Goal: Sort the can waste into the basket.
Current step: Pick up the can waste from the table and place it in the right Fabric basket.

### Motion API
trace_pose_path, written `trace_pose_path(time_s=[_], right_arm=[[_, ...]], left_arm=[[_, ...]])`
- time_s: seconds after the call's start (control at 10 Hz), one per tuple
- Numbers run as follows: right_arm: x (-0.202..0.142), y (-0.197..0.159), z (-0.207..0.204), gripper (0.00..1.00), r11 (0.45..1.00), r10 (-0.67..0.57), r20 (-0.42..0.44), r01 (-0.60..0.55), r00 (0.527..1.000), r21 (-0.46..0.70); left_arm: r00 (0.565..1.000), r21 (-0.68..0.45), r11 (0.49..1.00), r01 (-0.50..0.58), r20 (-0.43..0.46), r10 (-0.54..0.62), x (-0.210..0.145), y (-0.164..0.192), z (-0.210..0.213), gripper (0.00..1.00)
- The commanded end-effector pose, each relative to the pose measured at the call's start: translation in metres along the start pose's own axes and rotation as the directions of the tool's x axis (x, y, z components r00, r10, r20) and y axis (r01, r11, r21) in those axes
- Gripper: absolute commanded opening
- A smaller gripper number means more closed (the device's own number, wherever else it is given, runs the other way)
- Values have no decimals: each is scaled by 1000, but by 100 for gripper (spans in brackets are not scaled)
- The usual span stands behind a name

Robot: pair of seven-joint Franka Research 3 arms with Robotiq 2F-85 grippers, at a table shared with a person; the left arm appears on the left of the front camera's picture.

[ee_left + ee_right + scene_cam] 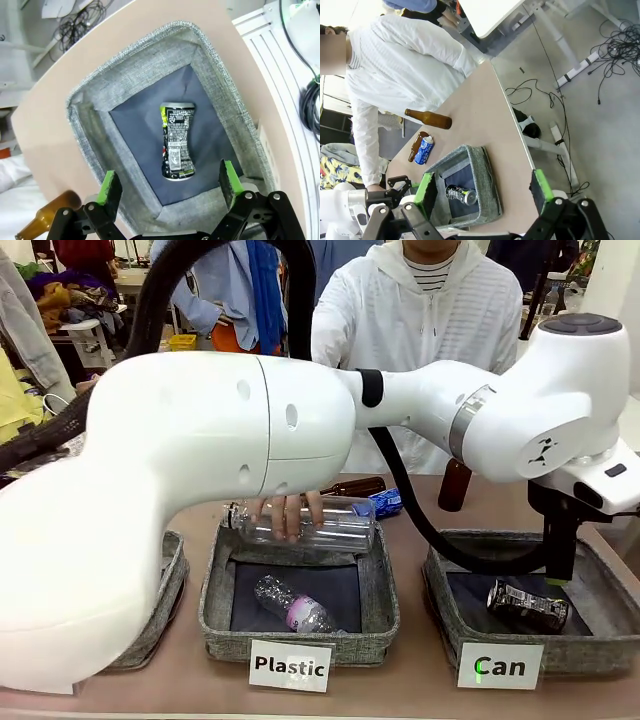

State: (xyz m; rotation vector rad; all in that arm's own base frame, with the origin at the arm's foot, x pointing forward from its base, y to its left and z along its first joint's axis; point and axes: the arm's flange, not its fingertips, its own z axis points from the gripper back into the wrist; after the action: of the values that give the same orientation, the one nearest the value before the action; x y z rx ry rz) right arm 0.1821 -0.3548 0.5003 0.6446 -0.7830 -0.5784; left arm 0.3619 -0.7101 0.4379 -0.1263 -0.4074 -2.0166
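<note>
A: Since the black can (528,605) lies in the basket (600,585), lower right of the front view, is half done?
B: I judge so; the blue can (386,503) lies on the table (420,690) mid-frame, beyond the Plastic basket (215,585), near a person's hand (290,512)
A: Grippers?
B: Left gripper (169,181) hangs over the basket, jaws spread, empty. Right gripper (482,186) is spread too, holding nothing
A: Room?
B: Straight up looks free; the way to the blue can runs past brown bottles (455,485) and that hand
</note>
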Motion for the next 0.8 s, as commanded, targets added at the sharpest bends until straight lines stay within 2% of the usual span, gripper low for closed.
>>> trace_pose_path(time_s=[0.0, 0.1, 0.3, 0.5, 0.7], right_arm=[[0, 1, -2, 100, 1000, -6, 2, 6, 1000, -16], [0, 1, -2, 100, 1000, -6, 2, 6, 1000, -16], [0, 0, 0, 100, 1000, 0, 0, 0, 1000, 0], [-8, 9, -6, 100, 998, 45, -6, -45, 999, -34], [-11, 6, -6, 100, 998, 32, -10, -33, 999, -49]], left_arm=[[998, -46, 998, -38, -47, 36, -17, -6, 21, 100], [997, -53, 997, -54, -53, 51, -29, -7, 31, 100], [998, -20, 998, -66, 3, 66, -45, -11, 49, 100], [997, -16, 998, -66, 31, 66, -50, -16, 58, 100], [995, -31, 995, -91, 41, 93, -55, -18, 62, 100]])
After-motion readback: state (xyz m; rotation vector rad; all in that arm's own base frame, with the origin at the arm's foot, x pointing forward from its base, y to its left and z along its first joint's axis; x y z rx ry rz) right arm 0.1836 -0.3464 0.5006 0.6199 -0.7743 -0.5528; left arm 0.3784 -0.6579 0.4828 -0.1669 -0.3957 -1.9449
